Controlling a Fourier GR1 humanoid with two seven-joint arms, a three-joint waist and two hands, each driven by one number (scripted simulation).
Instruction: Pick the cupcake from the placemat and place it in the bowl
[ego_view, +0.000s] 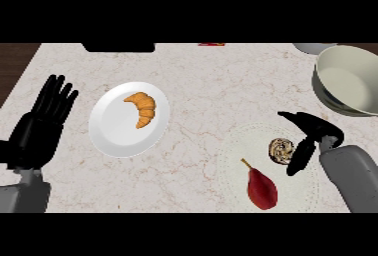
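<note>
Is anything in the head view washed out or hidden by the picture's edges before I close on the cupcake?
In the head view, lighting is even with no glare; the pale placemat barely stands out from the marble counter, its edge faint. The bowl is cut by the right edge. The cupcake shows beside the right hand, partly screened by its fingers. The left hand rests open at left.

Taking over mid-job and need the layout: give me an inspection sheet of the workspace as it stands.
Surface: pale marbled counter.
Job's things: cupcake on the round pale placemat; bowl at far right, nothing seen inside.
Clutter: croissant on white plate; red pear on the placemat.
Hands: right hand open beside the cupcake, not closed on it; left hand open, resting at left.
Cables: nothing seen.
Surroundings: dark object at far edge.
</note>
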